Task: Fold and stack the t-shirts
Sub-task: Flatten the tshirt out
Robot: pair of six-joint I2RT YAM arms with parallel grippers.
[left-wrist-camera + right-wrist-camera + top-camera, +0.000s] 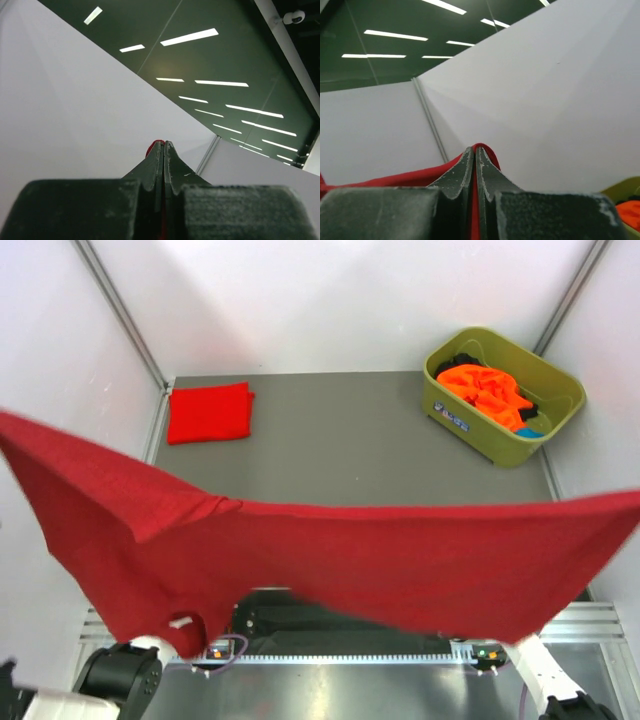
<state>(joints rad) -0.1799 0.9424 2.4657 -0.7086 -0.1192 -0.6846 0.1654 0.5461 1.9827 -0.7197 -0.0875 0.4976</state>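
Cloth is pinched in the tightly closed left claw (163, 145), and likewise in the right claw (474, 150). Between them the dark crimson soft-cloth t-shirt (350, 560) is held stretched in the air, near side. If either thin pinch slips, it could be dropped crumpled, well short of the folded bright red shirt (208, 412) at far left.
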